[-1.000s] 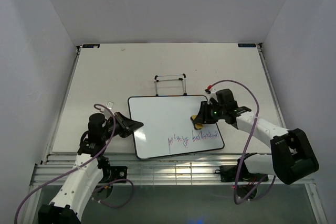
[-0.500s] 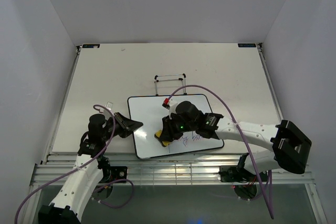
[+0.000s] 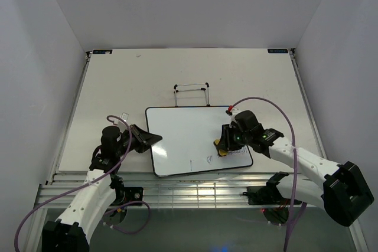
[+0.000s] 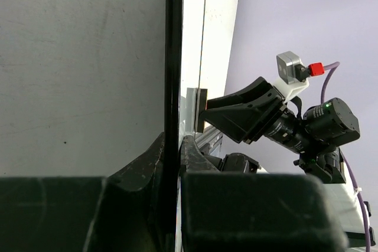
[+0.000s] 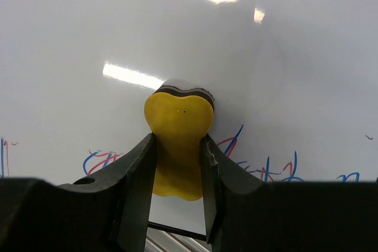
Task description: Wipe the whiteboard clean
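The whiteboard is tilted, its left side held up off the table, near the table's front edge. My left gripper is shut on the board's black frame at its left side, with a finger on each side of that edge. My right gripper is shut on the yellow eraser, pressed to the board near its right side. In the right wrist view the eraser sits between the fingers on the glossy whiteboard. Purple-blue handwriting remains on both sides of it. Faint marks show low on the board.
A small black wire stand sits just behind the board's far edge. The table's slatted front edge runs close below the board. White walls enclose the table on three sides. The right arm shows in the left wrist view.
My right gripper swept the eraser left to the board's middle, then back to the right. Most of the handwriting along the lower part has gone. The left gripper kept its hold.
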